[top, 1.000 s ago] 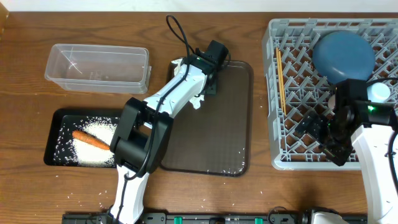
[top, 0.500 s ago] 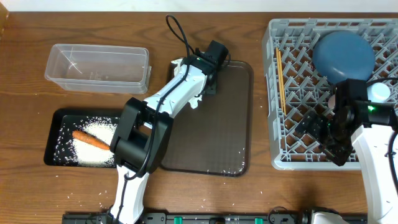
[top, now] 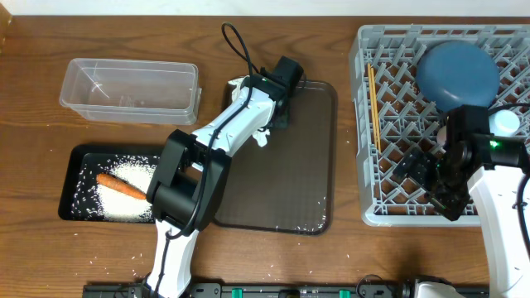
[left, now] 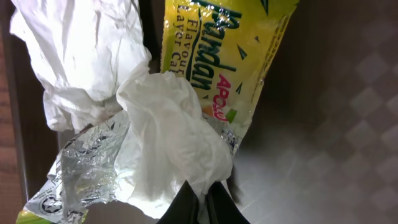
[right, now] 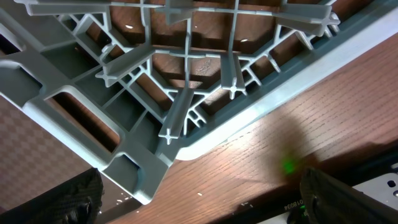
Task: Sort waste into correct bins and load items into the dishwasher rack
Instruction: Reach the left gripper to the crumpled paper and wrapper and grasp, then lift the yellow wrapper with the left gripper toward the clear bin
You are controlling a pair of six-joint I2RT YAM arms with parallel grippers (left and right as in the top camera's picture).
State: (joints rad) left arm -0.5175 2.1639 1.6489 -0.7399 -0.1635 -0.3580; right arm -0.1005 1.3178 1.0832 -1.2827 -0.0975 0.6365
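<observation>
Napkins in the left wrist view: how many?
2. One napkin lies upper left; the centre napkin overlaps the yellow wrapper, its lower tip pinched in the shut left gripper. More may be hidden beneath.

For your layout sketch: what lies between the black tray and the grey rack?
The brown serving tray and the left arm, in the overhead view.

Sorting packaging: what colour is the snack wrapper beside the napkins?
Yellow-green wrapper, silver foil inside, under the napkin; clearest in left wrist view.
</observation>
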